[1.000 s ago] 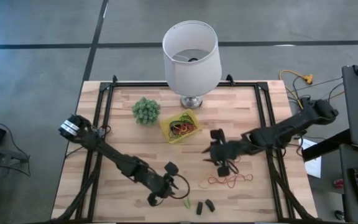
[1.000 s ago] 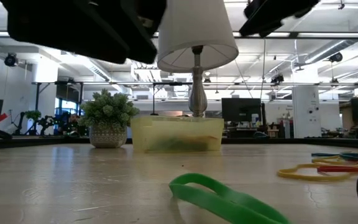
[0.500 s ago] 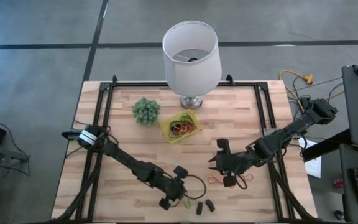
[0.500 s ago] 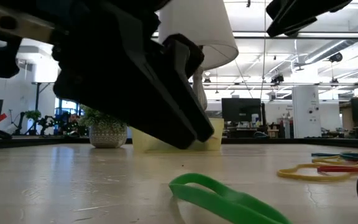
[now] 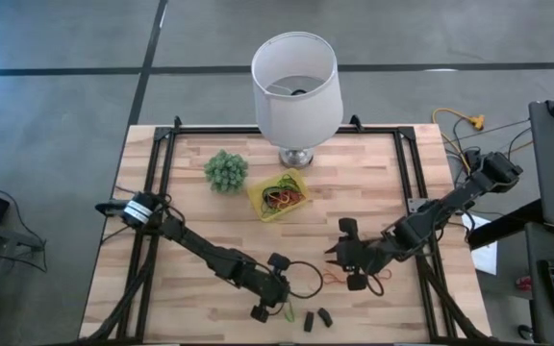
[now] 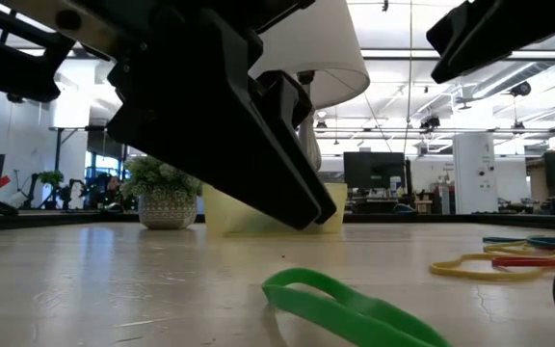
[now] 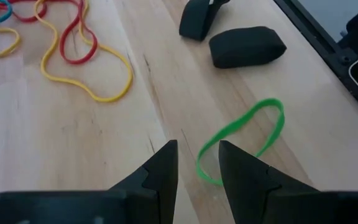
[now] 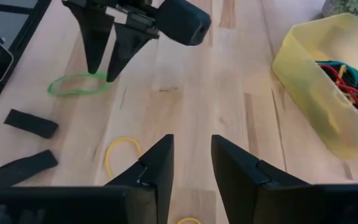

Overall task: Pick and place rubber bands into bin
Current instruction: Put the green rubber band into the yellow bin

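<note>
The bin, already holding several bands, sits just in front of the lamp, leaving the near table for loose rubber bands. The left gripper, well nearer than the lamp, stands over a green band, jaws narrowly parted and empty, apparently lining up a pick. The right gripper, likewise narrow and empty, hovers near a small yellow band. The right wrist view shows the bin's contents clearly.

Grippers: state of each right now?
Left hand: open, empty, fingers over the green rubber band.
Right hand: open, empty, above the table near a yellow rubber band.
</note>
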Motion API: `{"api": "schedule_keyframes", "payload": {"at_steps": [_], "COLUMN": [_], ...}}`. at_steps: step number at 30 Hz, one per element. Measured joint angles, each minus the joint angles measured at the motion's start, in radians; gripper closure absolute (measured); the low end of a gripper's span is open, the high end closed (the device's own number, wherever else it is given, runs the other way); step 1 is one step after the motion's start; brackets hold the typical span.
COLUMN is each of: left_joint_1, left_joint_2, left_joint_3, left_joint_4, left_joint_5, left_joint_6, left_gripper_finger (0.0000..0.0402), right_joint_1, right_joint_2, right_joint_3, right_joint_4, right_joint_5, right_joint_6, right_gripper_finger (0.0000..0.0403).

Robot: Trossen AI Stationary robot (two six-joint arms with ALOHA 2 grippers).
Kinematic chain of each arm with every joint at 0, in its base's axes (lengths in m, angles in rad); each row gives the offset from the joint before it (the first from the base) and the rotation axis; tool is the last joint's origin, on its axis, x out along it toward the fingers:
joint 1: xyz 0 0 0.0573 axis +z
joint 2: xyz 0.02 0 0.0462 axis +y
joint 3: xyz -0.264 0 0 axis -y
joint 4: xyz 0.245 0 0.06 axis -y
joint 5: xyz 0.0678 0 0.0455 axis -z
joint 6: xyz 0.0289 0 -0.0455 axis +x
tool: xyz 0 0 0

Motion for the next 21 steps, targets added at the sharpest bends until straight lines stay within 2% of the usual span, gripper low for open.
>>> {"api": "schedule_keyframes", "payload": {"at_steps": [16,21], "left_joint_1": [0.006,0.007], "left_joint_2": [0.066,0.066], "left_joint_3": [0.000,0.008], "left_joint_4": [0.028,-0.011], "left_joint_5": [0.031,0.031], "left_joint_6": [-0.024,-0.026], "left_gripper_finger": [0.0302,0.0321], "right_joint_1": [0.000,0.000], "right_joint_2": [-0.003,-0.003], "right_joint_3": [-0.004,-0.004], "right_joint_4": [0.041,0.040], "right_joint_5": [-0.001,-0.001], "right_joint_6": [-0.050,-0.053], "right_gripper_finger": [0.0306,0.0313]}}
